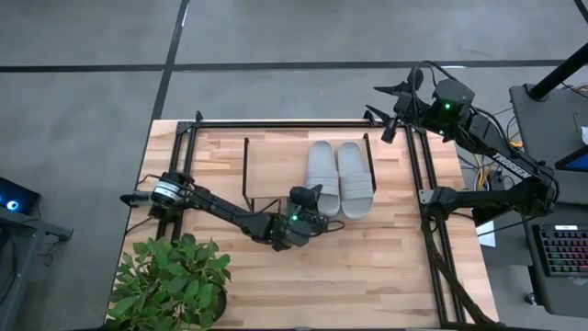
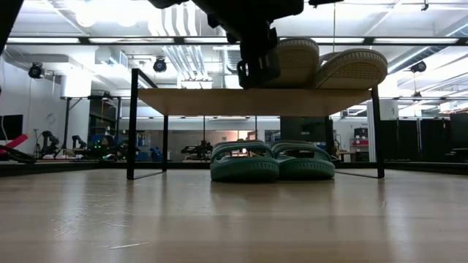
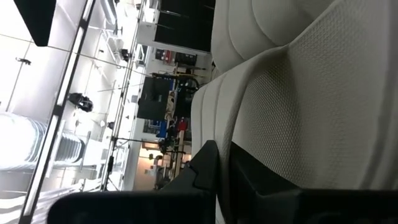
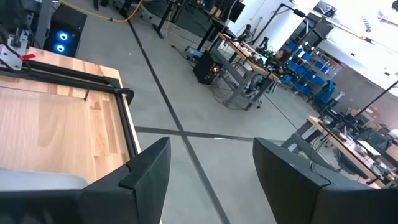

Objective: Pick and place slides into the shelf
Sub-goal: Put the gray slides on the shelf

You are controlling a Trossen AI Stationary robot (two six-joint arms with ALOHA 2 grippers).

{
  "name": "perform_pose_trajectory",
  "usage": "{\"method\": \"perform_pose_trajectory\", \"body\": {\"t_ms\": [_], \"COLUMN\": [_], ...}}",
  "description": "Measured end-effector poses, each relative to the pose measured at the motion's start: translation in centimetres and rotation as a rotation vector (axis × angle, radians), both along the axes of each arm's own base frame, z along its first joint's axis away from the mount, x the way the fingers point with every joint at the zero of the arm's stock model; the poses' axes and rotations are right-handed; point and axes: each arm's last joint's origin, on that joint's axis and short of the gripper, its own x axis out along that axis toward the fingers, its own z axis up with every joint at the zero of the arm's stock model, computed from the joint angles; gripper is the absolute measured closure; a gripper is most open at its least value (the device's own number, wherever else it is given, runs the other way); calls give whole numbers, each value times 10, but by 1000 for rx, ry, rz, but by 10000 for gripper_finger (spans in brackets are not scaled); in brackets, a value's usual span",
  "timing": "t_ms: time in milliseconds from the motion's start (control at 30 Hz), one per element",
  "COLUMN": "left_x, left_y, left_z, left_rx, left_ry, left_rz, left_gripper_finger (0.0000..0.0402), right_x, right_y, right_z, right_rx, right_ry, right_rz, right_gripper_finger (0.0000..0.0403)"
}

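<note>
Your left hand (image 1: 314, 198) sits at the near end of the shelf (image 1: 266, 165), its fingers closed tight beside the toe of the left-most pale grey slide (image 1: 322, 177); from the left wrist view the dark finger (image 3: 205, 165) presses against that slide's textured surface, though you cannot tell whether it is actually pinching the foam. Both grey slides lie side by side and touching on the shelf's top board, toward its right end, with the second one (image 1: 354, 179) next to the board's right edge. In the low view their toes overhang the board's front edge. Under the board, the two teal slides (image 2: 270, 161) rest on the counter (image 1: 367, 267), side by side between the wire legs. The left half of the top board is bare. A potted plant (image 1: 175, 280) crowds the counter's near left corner, close to your left arm. Your right hand (image 4: 208, 174) waits with fingers half open, off the counter's far right corner above the floor.
</note>
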Motion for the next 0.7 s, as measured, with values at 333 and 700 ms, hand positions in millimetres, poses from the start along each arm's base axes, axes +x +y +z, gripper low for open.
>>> {"method": "perform_pose_trajectory", "body": {"t_ms": [333,700], "left_x": [-2,-5], "left_y": [-7,-16], "left_z": [0,-3], "left_rx": [-29,-28], "left_ry": [-43,-35], "left_rz": [-11,-35], "left_gripper_finger": [401,401], "right_x": [0,0], "right_y": [0,0], "right_z": [-1,-1], "right_rx": [0,0], "right_ry": [2,2], "right_rz": [0,0], "right_gripper_finger": [183,183]}}
